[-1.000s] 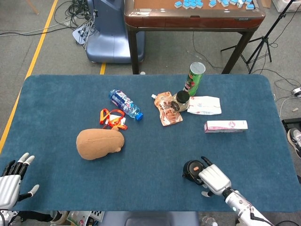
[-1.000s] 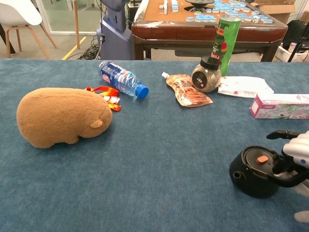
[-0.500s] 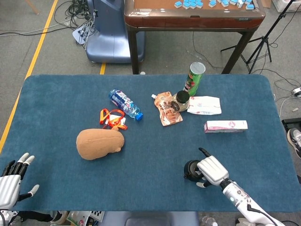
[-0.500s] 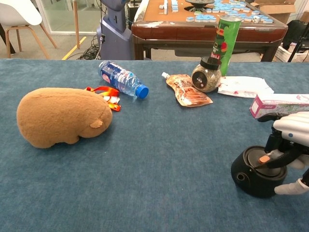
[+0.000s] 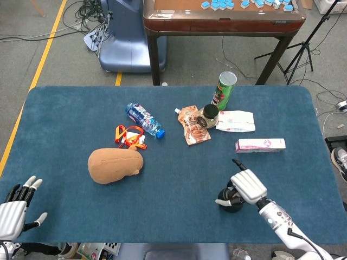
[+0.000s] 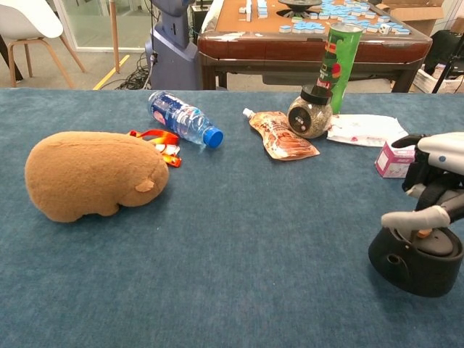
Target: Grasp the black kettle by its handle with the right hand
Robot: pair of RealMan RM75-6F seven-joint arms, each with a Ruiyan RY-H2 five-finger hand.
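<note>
Right hand (image 5: 247,186) hovered directly over the squat black plastic kettle (image 6: 416,262) at the table's five o'clock, fingers curled loosely above the lid; whether they had closed on the handle I couldn't tell.

Grey floor (image 5: 65,65), wooden table (image 5: 222,24) behind

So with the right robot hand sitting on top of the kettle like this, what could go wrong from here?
The right robot hand sits over the lid of the black kettle, and whether its fingers wrap the handle cannot be seen, so a lift could slip. The kettle stands near the front edge of the table, so a push might send it off. The pink box lies just behind the hand.
</note>
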